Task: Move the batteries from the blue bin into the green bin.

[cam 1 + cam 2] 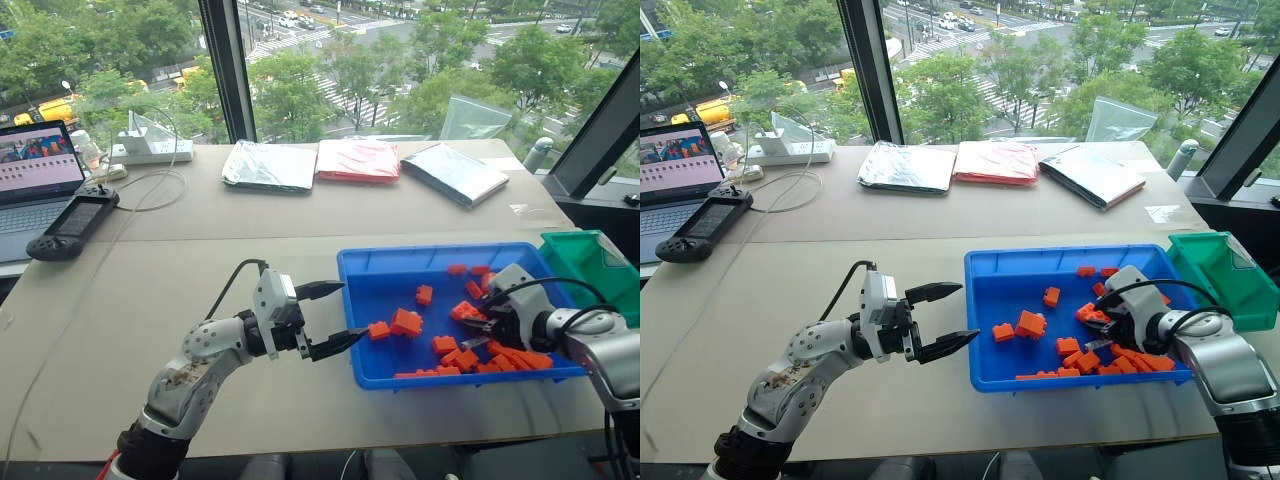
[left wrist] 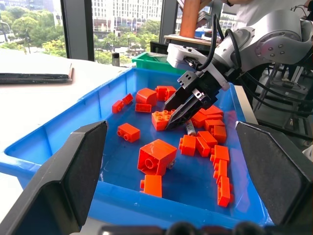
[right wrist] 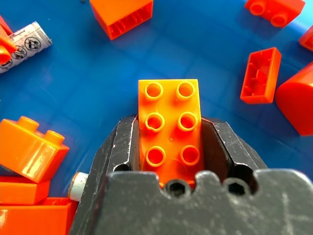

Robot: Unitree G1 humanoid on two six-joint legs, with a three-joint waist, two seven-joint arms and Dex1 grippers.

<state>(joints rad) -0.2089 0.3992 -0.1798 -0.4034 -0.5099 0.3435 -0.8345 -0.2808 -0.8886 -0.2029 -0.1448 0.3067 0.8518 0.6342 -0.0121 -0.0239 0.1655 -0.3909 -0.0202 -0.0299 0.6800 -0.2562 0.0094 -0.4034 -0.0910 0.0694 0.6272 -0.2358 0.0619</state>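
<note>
The blue bin (image 1: 440, 251) lies on the table at the right and holds several orange bricks. My right gripper (image 3: 168, 122) is down inside it, shut on a flat orange brick (image 3: 169, 126) with six studs. A silvery-white battery (image 3: 25, 41) lies on the bin floor beside that gripper, seen also as a battery (image 2: 190, 129) among bricks just in front of the right gripper (image 2: 171, 119). The white end of another battery (image 3: 78, 186) pokes out from under bricks. The green bin (image 1: 588, 266) stands past the blue bin's right end. My left gripper (image 1: 336, 316) hangs open just outside the blue bin's left wall, holding nothing.
Across the far side of the table lie two silver foil bags (image 1: 270, 165) and a red bag (image 1: 358, 160). A laptop (image 1: 35, 175), a black handheld console (image 1: 72, 222) and a power strip (image 1: 150, 150) with cables sit at the far left.
</note>
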